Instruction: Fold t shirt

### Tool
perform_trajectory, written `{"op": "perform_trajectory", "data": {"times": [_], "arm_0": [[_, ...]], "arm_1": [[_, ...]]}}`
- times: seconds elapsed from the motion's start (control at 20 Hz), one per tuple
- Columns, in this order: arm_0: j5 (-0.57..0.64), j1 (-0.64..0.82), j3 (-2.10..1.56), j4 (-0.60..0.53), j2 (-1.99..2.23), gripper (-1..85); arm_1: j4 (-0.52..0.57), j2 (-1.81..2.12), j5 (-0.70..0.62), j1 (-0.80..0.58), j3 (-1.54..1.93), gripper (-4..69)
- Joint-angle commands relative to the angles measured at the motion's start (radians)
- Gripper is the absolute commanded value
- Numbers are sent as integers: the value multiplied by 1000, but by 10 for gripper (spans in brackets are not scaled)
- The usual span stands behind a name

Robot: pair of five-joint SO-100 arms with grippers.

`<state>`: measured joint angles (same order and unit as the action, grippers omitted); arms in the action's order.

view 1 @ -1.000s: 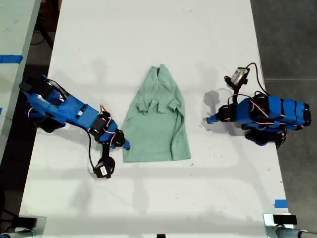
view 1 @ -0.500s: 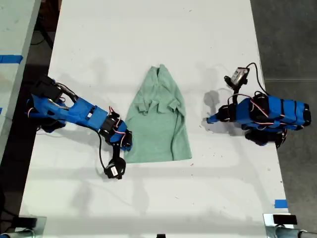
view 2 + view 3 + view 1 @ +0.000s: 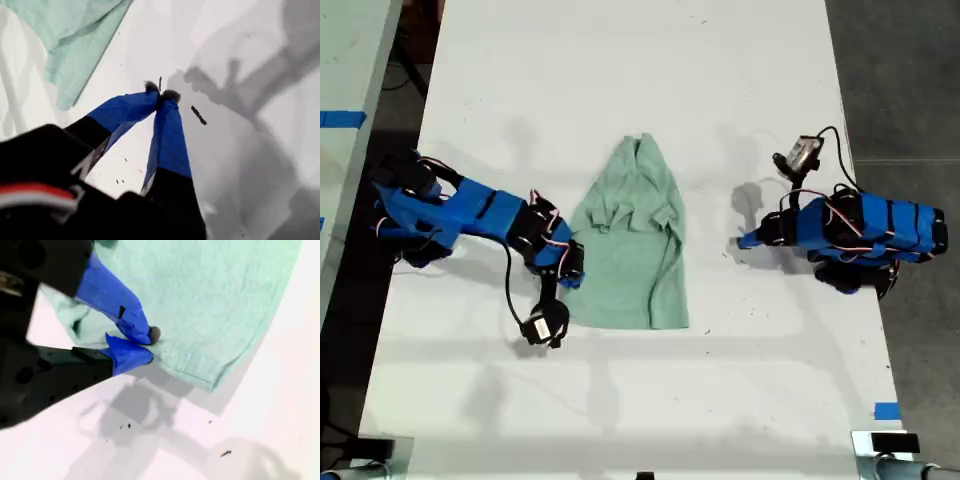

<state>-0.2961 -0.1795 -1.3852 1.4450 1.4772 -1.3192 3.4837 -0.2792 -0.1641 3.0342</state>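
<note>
On the white table (image 3: 620, 80) — wrinkled mint t shirt (image 3: 635, 240), hem edge in my second pincer (image 3: 147, 347).

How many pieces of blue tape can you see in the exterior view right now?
3. Two blue tape strips lie on the surface at the exterior view's left edge; the other tape piece sits on the white table near its lower right corner. More may lie outside the frame.

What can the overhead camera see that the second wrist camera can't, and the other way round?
Only the exterior view shows the whole t shirt, its collar and sleeves, my first gripper shut over bare table at that view's right, and both blue arms. Only the second wrist view shows, close up, my second gripper pinching the shirt's edge, one blue finger above the cloth, one beneath. Both show the mint cloth, the white table and that gripper.
</note>
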Motion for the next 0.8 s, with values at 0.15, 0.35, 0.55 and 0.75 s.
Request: {"op": "perform_trajectory", "data": {"times": [0.15, 0.35, 0.55, 0.75], "arm_0": [[233, 144, 353, -49, -146, -1], [282, 181, 379, -133, -258, -1], [282, 137, 403, -225, -345, -1], [318, 95, 411, -298, -402, 297]], "arm_1": [[-3, 11, -11, -3, 78, 25], [-3, 11, -12, -2, 78, 25], [-3, 11, -14, -3, 78, 25], [-3, 11, -14, -3, 78, 25]]}}
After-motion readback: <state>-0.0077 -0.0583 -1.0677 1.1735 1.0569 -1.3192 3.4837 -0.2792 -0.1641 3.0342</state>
